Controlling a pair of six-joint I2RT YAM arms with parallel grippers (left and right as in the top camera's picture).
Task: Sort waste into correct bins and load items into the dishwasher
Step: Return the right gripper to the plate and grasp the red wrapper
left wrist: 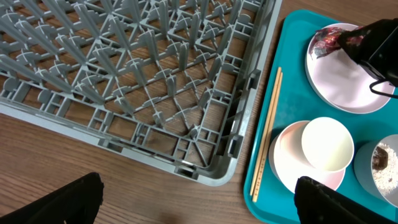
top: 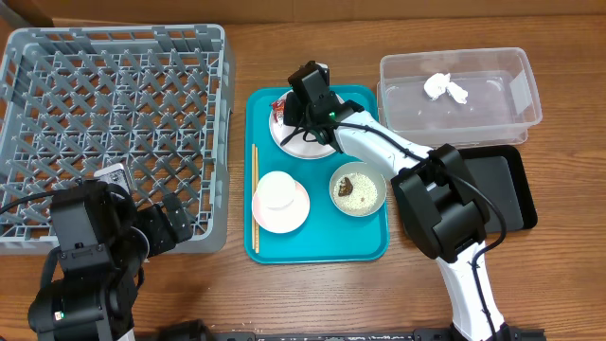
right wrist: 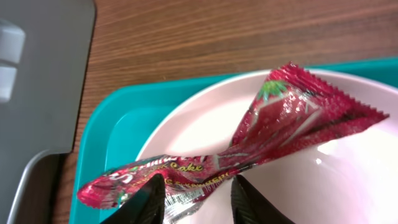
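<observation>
The shiny red wrapper [right wrist: 267,134] lies across the large white plate [top: 308,142] at the back of the teal tray. My right gripper [right wrist: 198,196] is part open around the wrapper's lower part, just above the plate; overhead it shows at the plate [top: 308,99]. A white tissue [top: 445,87] lies in the clear tub [top: 516,104]. The black tray [top: 502,180] is partly hidden by the right arm. The grey-green bowl [top: 358,188] holds rice and a brown lump. The white cup [top: 280,193] stands on the pinkish saucer [top: 284,218]. Chopsticks [top: 255,194] lie along the tray's left side. My left gripper [left wrist: 199,205] is open and empty.
The grey dish rack [top: 114,123] fills the left of the table, and its near corner [left wrist: 205,171] is just ahead of my left gripper. The teal serving tray [top: 317,248] sits in the middle between the rack and the bins.
</observation>
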